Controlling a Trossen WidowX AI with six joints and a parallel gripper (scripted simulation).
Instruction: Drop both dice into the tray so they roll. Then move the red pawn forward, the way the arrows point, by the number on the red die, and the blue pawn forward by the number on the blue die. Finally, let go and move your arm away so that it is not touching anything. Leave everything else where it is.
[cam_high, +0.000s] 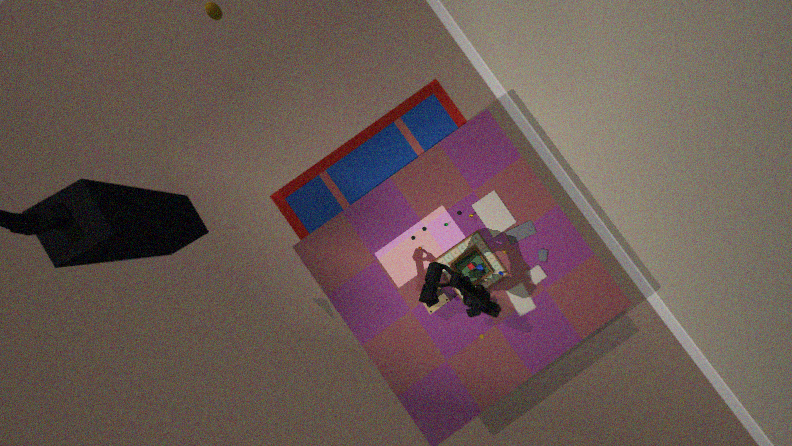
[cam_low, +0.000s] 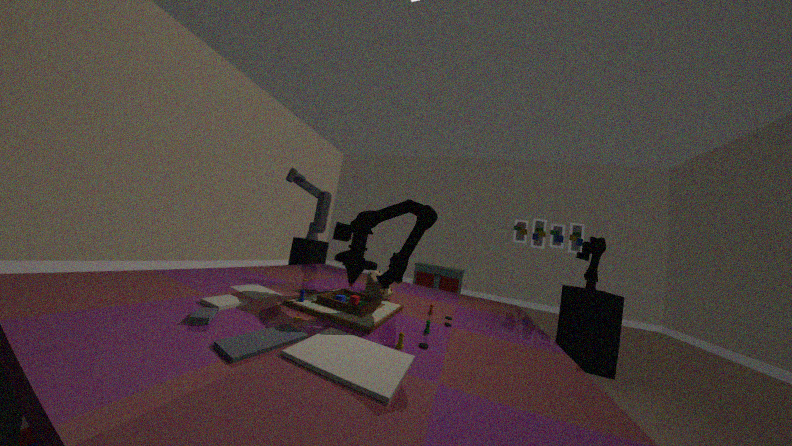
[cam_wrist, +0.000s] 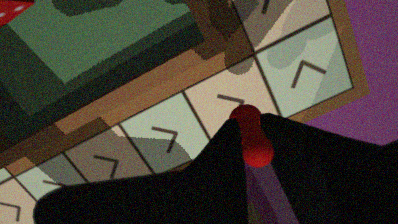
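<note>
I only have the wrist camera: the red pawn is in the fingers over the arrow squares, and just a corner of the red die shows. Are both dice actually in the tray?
Observer: Yes. In the exterior view the red die and the blue die lie side by side inside the tray.
Operator: Where is the blue pawn?
Observer: The blue pawn stands upright at the board's left edge, apart from the gripper that holds the red pawn.
Operator: Anything loose nearby?
Observer: Spare pawns stand on the table to the right of the board, among them a yellow pawn and a green pawn.
</note>
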